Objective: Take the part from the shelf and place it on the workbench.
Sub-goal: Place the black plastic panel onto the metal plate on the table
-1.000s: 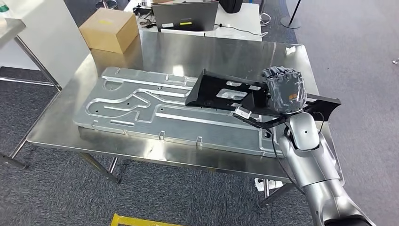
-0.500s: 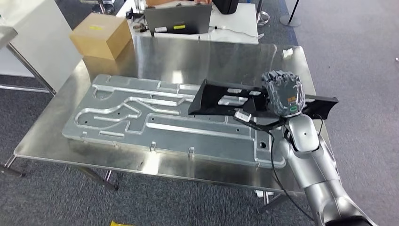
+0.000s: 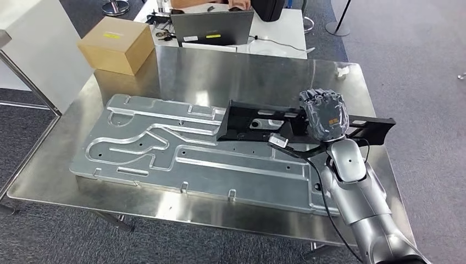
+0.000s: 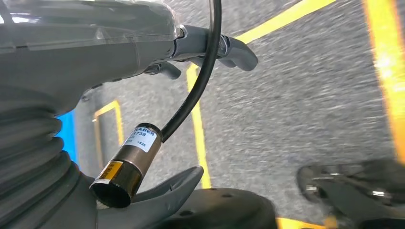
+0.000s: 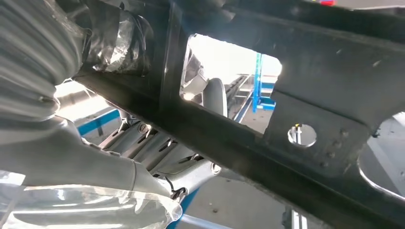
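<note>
The part [image 3: 258, 121] is a long black bracket with cut-outs, lying level just over the right half of a large machined aluminium plate [image 3: 165, 148] on the steel workbench [image 3: 236, 71]. My right hand [image 3: 325, 114] grips it near its middle, fingers curled over the top; whether the part touches the plate I cannot tell. Close up, the right wrist view shows the black part [image 5: 305, 95] crossing in front of my right hand [image 5: 47, 95]. My left hand [image 4: 95, 57] hangs over grey carpet floor, its fingers [image 4: 229, 47] and thumb apart, holding nothing.
A cardboard box [image 3: 116, 45] stands on the bench's far left corner. Behind the bench a laptop [image 3: 211, 27] sits on a white table. A white cabinet stands to the left. Bare steel shows on the bench beyond the plate.
The whole picture has shifted, so the camera has moved. My right hand still holds the black part, which now lies flatter and lower over the plate.
</note>
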Robot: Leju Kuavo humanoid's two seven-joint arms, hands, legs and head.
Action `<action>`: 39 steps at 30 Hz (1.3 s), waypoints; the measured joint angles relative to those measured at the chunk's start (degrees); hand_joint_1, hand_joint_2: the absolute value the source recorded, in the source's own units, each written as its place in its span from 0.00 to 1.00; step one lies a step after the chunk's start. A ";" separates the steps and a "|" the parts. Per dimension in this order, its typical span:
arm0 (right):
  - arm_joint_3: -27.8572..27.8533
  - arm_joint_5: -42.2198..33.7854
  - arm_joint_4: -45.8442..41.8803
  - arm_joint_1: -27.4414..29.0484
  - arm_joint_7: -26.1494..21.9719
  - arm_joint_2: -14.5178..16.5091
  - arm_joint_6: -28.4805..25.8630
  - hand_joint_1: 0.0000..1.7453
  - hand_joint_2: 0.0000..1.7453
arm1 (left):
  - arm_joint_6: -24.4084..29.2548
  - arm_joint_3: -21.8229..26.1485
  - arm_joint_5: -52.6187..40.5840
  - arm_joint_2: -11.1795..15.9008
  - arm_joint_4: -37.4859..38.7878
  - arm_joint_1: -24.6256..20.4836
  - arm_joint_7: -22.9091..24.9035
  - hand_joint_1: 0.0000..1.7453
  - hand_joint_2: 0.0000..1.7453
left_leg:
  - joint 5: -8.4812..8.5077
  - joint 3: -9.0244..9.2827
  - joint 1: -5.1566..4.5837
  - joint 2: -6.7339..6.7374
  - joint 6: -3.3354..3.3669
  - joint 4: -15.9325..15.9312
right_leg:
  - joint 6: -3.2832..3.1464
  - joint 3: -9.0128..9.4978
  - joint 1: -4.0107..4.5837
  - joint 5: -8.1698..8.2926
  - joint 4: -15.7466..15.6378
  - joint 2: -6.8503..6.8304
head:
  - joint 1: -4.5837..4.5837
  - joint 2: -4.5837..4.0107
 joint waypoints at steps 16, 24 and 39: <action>0.04 -0.14 0.29 1.38 0.25 -1.51 -0.02 0.00 1.00 | 0.57 -0.85 -0.11 -0.50 0.00 -0.17 -3.23 0.00 1.00 | -3.35 3.32 -0.78 -0.19 0.39 -0.18 | -1.20 -2.93 1.08 5.79 -4.37 0.22 | 0.01 0.00; 0.04 -0.22 0.30 1.36 0.25 -1.51 0.01 0.00 1.00 | 0.25 -0.85 -0.09 -0.47 0.00 -0.17 -2.88 0.00 1.00 | -3.46 3.60 -0.71 -0.19 -0.20 -0.58 | -1.69 -2.91 1.15 5.46 -4.17 0.20 | 0.01 0.00; 0.04 -1.02 1.14 1.73 -0.06 -1.59 -0.43 0.00 1.00 | -0.87 -0.85 -0.04 -0.43 0.00 -0.15 -1.39 0.00 0.00 | -3.38 3.71 -0.69 -0.18 -0.37 -0.53 | -1.76 -2.77 1.04 5.51 -4.12 0.19 | 0.02 0.00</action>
